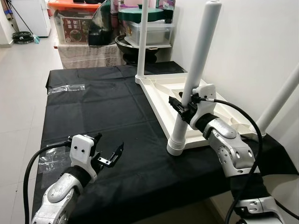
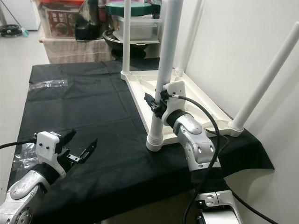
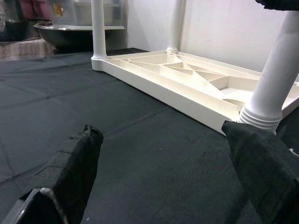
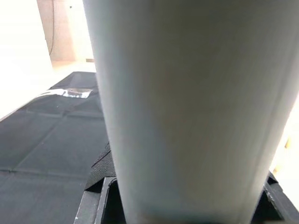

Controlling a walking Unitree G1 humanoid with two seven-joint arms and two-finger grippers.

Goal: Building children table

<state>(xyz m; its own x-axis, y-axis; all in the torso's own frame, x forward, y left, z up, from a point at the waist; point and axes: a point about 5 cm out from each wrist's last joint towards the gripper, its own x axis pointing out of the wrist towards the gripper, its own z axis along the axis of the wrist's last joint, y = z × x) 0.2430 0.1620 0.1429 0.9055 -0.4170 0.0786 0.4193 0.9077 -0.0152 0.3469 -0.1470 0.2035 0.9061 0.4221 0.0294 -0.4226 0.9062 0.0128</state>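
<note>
**Right gripper clamped on the near leg as the child's table is assembled**

Left eye view: the white tabletop (image 1: 187, 100) lies upside down on the desk (image 1: 93, 116), which is covered in black cloth, close to the wall. 3 legs are in sight: the near leg (image 1: 196, 74), rising with a slight tilt from the corner nearest the robot, a far leg (image 1: 141, 39) standing at the back corner, and a leg on the right (image 1: 280, 100) leaning out toward the picture's edge. The right gripper (image 1: 183, 108) has its jaws clenched around the near leg, partway up from its ribbed base. The left gripper (image 1: 106, 155) hovers over bare cloth near the front edge of the desk, jaws released and empty. Clear tape lies flat on the far left of the cloth.

Right eye view: the same layout, with the near leg's base seated at the corner socket.

Left wrist view: spread black fingers (image 3: 70, 172) frame the ribbed underside of the tabletop and the near leg's threaded collar (image 3: 259, 119).

Right wrist view: the near leg sits close against the camera, gripped between the jaws.

My judgement: the step in hand is seating or tightening this leg. Next, it likely calls for twisting it until straight and firm, perhaps with the left gripper steadying the tabletop.
</note>
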